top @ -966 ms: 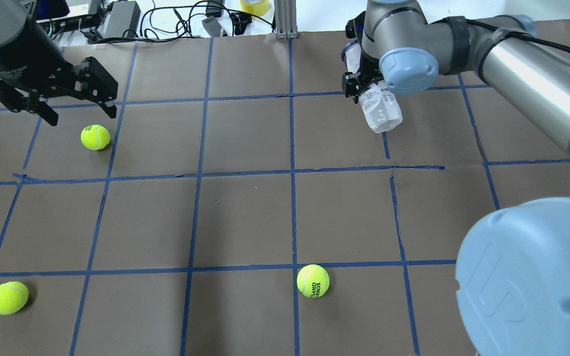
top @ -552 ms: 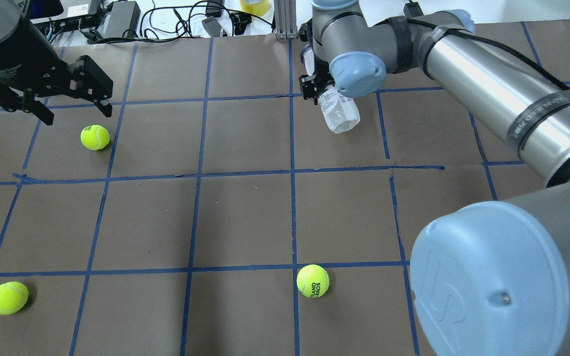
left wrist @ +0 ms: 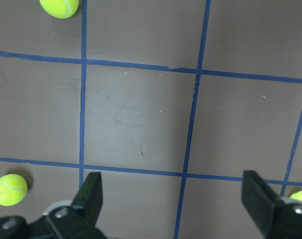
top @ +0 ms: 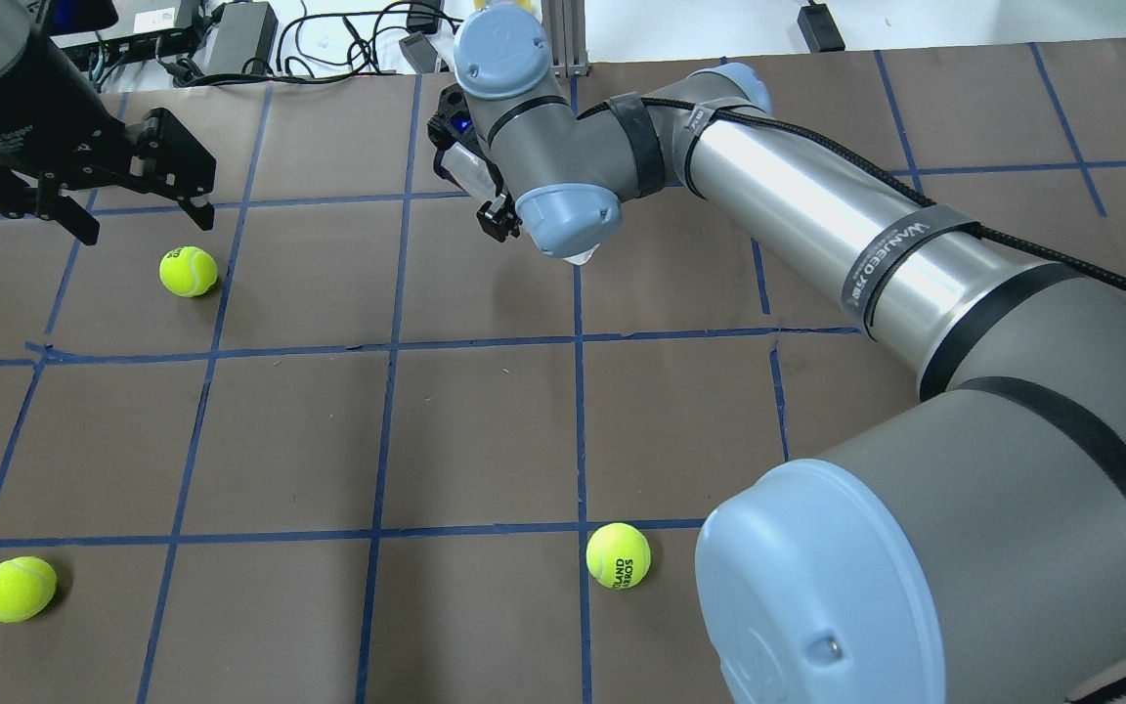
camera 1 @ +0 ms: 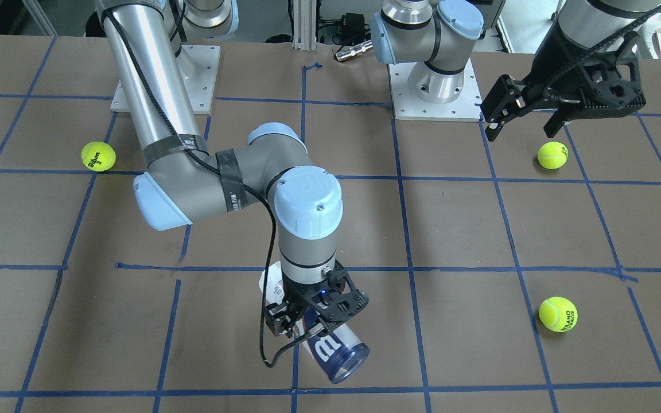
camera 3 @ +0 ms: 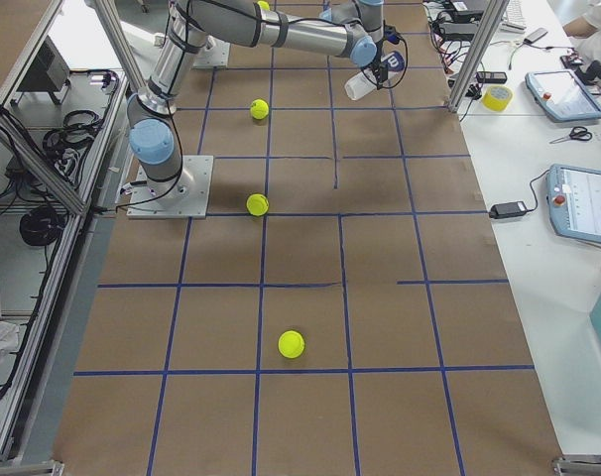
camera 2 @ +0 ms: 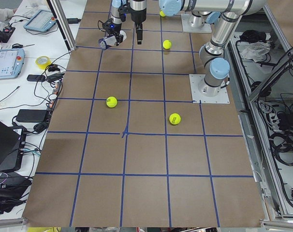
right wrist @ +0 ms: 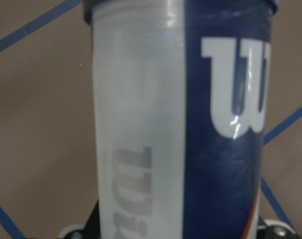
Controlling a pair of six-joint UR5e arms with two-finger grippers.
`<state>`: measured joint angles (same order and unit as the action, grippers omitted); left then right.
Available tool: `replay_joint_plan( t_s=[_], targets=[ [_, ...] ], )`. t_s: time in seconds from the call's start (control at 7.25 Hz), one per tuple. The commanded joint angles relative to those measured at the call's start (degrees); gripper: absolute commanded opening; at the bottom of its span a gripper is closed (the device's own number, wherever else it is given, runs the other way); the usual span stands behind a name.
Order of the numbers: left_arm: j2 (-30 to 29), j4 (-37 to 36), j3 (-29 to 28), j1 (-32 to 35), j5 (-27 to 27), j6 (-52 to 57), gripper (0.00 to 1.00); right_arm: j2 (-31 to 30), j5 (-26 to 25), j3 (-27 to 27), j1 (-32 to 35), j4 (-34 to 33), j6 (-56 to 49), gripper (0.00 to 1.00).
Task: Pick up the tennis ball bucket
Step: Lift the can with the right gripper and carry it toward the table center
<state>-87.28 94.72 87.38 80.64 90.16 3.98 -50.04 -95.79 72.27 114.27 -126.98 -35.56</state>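
Lift looks done | slim clear-plastic tennis ball bucket [camera 1: 335,351], navy "W" label, hangs tilted off the brown surface [camera 1: 479,229] at front view's 6 o'clock | my right tool [camera 1: 309,321] clamps it | my left tool [camera 1: 523,123] wide, empty, 1 o'clock

The brown table [top: 485,430] is crossed by a blue tape grid [top: 382,342]. Three yellow-green tennis balls lie on it, well apart: one ball [top: 189,271] far left, a second ball [top: 17,589] near left, a third ball [top: 618,555] near centre.

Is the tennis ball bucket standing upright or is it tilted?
Tilted: the tennis ball bucket sits slanted in the right gripper, not vertical.
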Motion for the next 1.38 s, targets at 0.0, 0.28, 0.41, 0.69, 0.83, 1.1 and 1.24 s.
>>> replay_joint_plan(
  t_s=[0.0,0.28,0.41,0.69,0.83,1.1,1.24],
  targets=[
    [0.0,-0.4,0.1,0.0,-0.1,0.9,1.00,1.1,-2.9,0.1,1.3,-3.8,-19.4,0.91],
    [0.0,-0.4,0.2,-0.1,0.1,0.9,1.00,4.8,-2.8,0.2,3.5,-8.9,-26.1,0.86],
    [0.0,-0.5,0.2,-0.1,0.1,0.9,1.00,5.6,-2.6,0.2,3.8,-10.8,-26.6,0.82],
    [-0.1,-0.5,0.2,-0.1,-0.2,0.9,1.00,4.9,-1.9,0.0,3.8,-10.1,-26.5,0.84],
    [-0.1,-0.5,0.2,-0.1,-0.1,0.9,1.00,4.4,-1.7,0.0,3.8,-9.8,-26.5,0.85],
    [-0.3,-1.3,0.0,-0.1,-0.2,0.9,1.00,0.8,-1.3,0.2,2.9,-6.0,-26.4,0.90],
    [-0.4,-1.6,0.0,-0.1,-0.6,0.9,1.00,-3.3,-1.2,1.1,0.8,-1.7,-25.1,0.97]
  ],
)
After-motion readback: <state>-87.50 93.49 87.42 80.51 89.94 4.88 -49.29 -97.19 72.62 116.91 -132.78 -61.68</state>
